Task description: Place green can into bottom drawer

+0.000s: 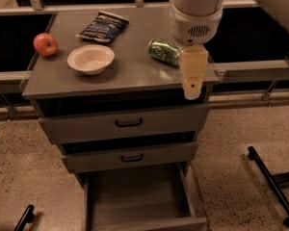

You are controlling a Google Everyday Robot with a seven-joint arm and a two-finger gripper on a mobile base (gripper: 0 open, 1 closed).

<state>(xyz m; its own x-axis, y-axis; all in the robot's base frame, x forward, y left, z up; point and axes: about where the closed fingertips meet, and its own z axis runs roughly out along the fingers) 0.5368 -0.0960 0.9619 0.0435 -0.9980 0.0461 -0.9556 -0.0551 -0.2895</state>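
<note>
The green can (164,51) lies on its side on the grey cabinet top (120,76), right of centre. My gripper (192,88) hangs from the white arm just to the right of the can, over the top's right front corner, its cream finger partly covering the can's right end. It holds nothing. The bottom drawer (137,196) is pulled open at the cabinet's foot, with a plain grey interior.
A red apple (45,44), a white bowl (90,59) and a dark blue chip bag (102,26) sit on the cabinet top. Two wider drawers with black handles (129,123) are above the bottom one. Black chair legs (269,182) stand on the floor at right.
</note>
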